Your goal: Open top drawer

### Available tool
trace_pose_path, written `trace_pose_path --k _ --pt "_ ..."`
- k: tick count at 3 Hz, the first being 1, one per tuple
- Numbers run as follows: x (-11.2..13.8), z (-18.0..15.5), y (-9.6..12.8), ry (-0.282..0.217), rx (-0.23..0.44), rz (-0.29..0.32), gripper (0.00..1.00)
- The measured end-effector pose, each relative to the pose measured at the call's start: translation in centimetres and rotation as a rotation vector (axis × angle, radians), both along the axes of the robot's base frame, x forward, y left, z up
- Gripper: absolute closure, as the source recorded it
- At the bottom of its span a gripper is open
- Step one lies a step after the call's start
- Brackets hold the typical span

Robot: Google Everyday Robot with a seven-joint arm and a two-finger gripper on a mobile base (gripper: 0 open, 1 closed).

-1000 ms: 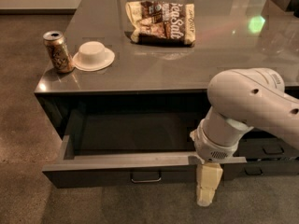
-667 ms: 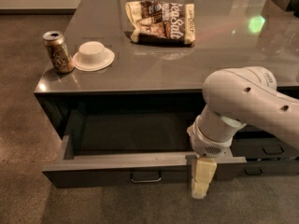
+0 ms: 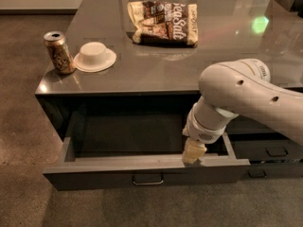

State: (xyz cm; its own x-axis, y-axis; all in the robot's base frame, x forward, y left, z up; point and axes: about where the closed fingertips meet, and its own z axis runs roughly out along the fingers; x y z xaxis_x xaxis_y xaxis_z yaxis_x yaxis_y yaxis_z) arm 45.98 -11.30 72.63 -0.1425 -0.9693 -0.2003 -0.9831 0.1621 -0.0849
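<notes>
The top drawer is a wide dark grey metal drawer, pulled out from under the tabletop. Its plain grey inside shows and looks empty. A small bar handle sits at the centre of its flat front. My gripper hangs from the white arm at the right part of the drawer. Its cream tip is at the top edge of the drawer front, well right of the handle.
On the grey tabletop stand a drink can, an upturned white bowl and a snack bag. Lower-fronted grey drawers with like handles sit at the right. Brown floor lies around.
My gripper has moved back and shifted left, from in front of the drawer face to the top edge of the drawer front. The drawer stays open as before.
</notes>
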Motion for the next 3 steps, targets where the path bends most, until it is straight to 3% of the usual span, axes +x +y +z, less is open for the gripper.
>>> trace_pose_path --k 2,3 --pt "2.0 -1.5 0.2 -0.059 0.030 -0.017 0.89" --pt "1.9 -4.1 -0.1 -0.071 0.052 -0.008 1.00"
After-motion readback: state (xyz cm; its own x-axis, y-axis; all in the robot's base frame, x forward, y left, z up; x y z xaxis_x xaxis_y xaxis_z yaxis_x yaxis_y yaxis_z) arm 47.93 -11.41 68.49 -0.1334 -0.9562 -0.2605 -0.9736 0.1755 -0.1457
